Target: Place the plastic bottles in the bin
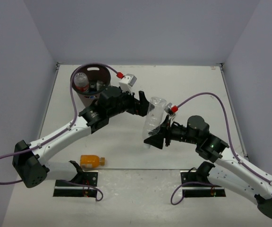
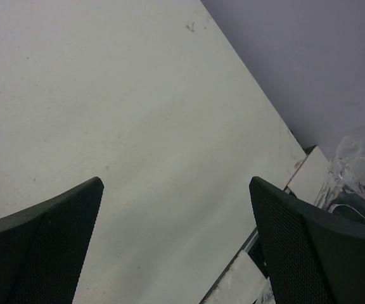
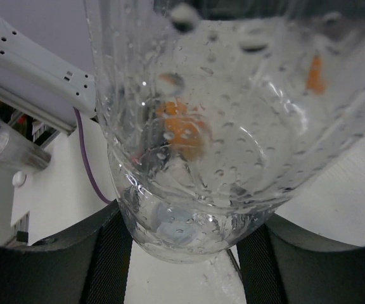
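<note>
Looking down from above, we find the right hand (image 1: 155, 138) clamped narrow on the clear bottle (image 1: 155, 116), gripping it near its lower end. The bottle is lifted off the bench (image 1: 126, 158) and stands nearly upright, leaning a little, over the middle of the bench. In the right wrist view the same bottle (image 3: 189, 126) fills almost the whole picture. Its wall is beaded with droplets and the two dark fingers (image 3: 106, 259) press on either side of it.

We see the left hand (image 1: 143, 106) spread wide and holding nothing, just beside the upper part of the clear bottle; we cannot tell whether it touches. From the left wrist view its fingers (image 2: 49, 247) stand far apart over bare bench, with a crinkled piece of the bottle (image 2: 360, 158) at the right edge.

We place the bin (image 1: 85, 98) at the far left of the bench, behind the left arm. Inside it we make out a red-labelled bottle (image 1: 81, 82) and a darker one (image 1: 99, 85). An orange bottle (image 1: 92, 161) lies on its side on the bench near the left arm's base, well apart from both hands.
</note>
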Action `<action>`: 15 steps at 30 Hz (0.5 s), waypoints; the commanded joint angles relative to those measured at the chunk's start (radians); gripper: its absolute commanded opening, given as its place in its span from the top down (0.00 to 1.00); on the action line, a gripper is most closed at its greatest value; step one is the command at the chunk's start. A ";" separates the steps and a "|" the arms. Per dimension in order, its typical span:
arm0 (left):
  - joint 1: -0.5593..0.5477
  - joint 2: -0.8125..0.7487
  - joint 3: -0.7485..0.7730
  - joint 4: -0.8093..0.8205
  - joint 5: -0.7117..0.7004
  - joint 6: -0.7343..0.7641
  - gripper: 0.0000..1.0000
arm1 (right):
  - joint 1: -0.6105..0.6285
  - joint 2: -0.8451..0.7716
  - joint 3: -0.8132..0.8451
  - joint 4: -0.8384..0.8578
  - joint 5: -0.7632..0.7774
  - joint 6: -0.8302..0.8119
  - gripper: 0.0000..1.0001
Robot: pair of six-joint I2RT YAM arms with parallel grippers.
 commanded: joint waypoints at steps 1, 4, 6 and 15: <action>-0.038 -0.022 -0.014 0.116 0.044 -0.037 0.00 | 0.008 0.010 0.031 0.045 -0.010 -0.024 1.00; -0.037 -0.055 -0.013 0.062 -0.034 -0.026 0.00 | 0.008 -0.031 0.033 -0.003 0.080 -0.024 1.00; -0.036 -0.083 -0.012 0.046 -0.071 -0.019 0.00 | 0.008 -0.051 0.032 -0.026 0.137 0.000 1.00; -0.036 -0.184 -0.013 -0.036 -0.226 0.001 0.00 | -0.014 -0.011 0.035 -0.130 0.273 0.052 1.00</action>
